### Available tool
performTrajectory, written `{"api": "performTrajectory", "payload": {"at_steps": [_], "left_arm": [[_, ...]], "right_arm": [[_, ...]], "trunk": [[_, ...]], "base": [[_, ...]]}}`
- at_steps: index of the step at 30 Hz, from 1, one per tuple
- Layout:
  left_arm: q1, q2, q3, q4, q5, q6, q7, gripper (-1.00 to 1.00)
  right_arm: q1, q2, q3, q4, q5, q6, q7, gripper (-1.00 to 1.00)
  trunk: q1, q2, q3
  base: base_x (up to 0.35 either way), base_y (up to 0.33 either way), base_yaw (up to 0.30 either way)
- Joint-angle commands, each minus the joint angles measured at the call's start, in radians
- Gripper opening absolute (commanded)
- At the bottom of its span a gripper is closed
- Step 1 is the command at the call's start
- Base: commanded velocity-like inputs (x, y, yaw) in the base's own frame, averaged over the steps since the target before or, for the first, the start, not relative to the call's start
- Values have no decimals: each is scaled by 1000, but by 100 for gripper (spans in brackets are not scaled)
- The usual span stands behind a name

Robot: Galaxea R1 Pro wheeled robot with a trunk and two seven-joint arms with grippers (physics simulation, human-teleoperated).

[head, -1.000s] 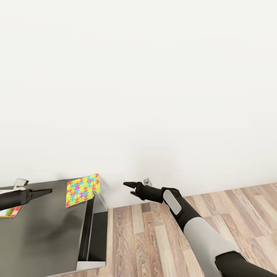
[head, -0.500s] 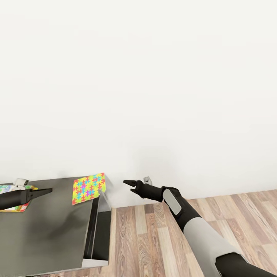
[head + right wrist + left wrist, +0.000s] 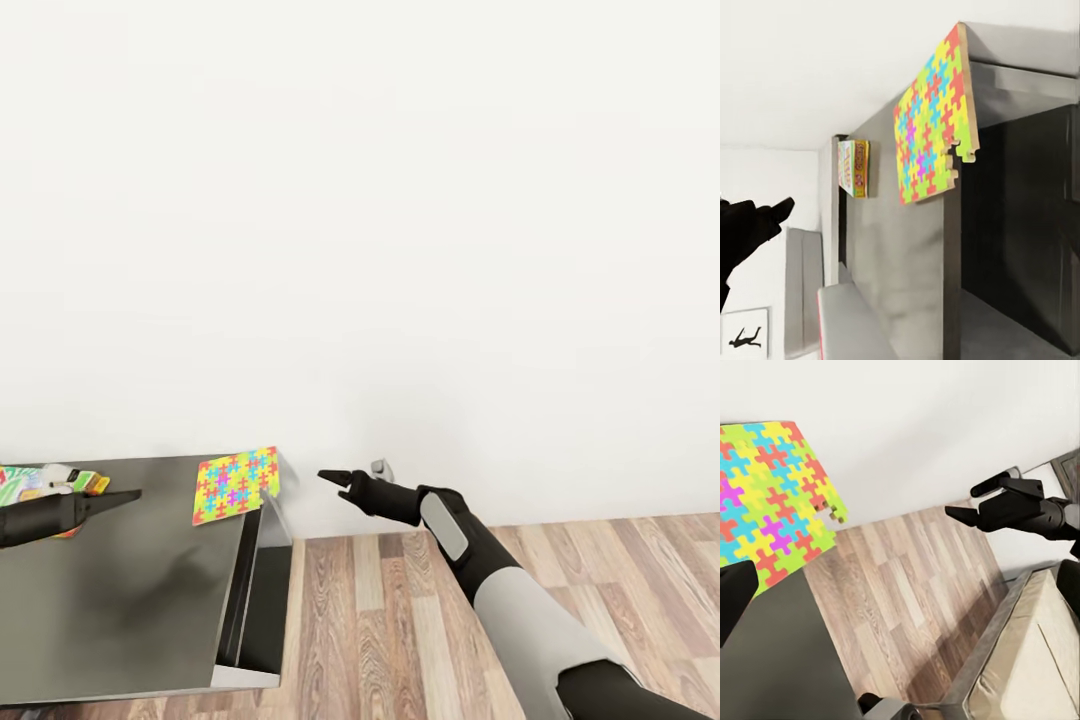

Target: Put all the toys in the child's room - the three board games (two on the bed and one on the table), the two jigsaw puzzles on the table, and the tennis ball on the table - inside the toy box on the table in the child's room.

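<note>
A jigsaw puzzle (image 3: 237, 485) (image 3: 765, 502) (image 3: 934, 120) lies on the far right corner of the dark grey table (image 3: 120, 600), its corner hanging a little over the edge. A flat colourful board game (image 3: 18, 480) (image 3: 855, 169) lies at the table's far left, partly behind my left arm. My left gripper (image 3: 130, 495) hovers above the tabletop left of the puzzle, open and empty. My right gripper (image 3: 330, 483) (image 3: 964, 501) hangs open and empty over the floor, right of the table's end. The toy box and tennis ball are out of view.
A white wall runs close behind the table. Wood-plank floor (image 3: 400, 620) stretches to the right of it. The table's right end has an open dark recess (image 3: 255, 600). A bed with a beige mattress (image 3: 1035, 652) appears in the left wrist view.
The whole head view has shifted, so the table and puzzle sit further right in the picture and more of the board game shows. Both arms hold the same pose.
</note>
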Motion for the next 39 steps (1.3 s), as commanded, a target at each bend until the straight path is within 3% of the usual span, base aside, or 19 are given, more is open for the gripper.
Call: {"api": "performTrajectory", "payload": {"at_steps": [1,7,12,39], "left_arm": [[-1,-6,0,0,0,11,-4,100],[-3,-39,1,7,10,14,-4,100],[-3,-53,-2,10,34,25,-4,100],[-3,-55,-1,10,43,29,-4,100]], "right_arm": [[-1,0,0,0,-4,-1,0,100],[-3,-1,5,0,-3,-25,-3,100],[-3,-14,5,0,-7,-53,-4,100],[-3,-22,5,8,-10,-73,-11,100]], "trunk": [[0,-1,-1],[0,-1,-1],[0,-1,-1],[0,-1,-1]], "base": [[0,0,0],[0,0,0],[0,10,0],[0,77,0]]}}
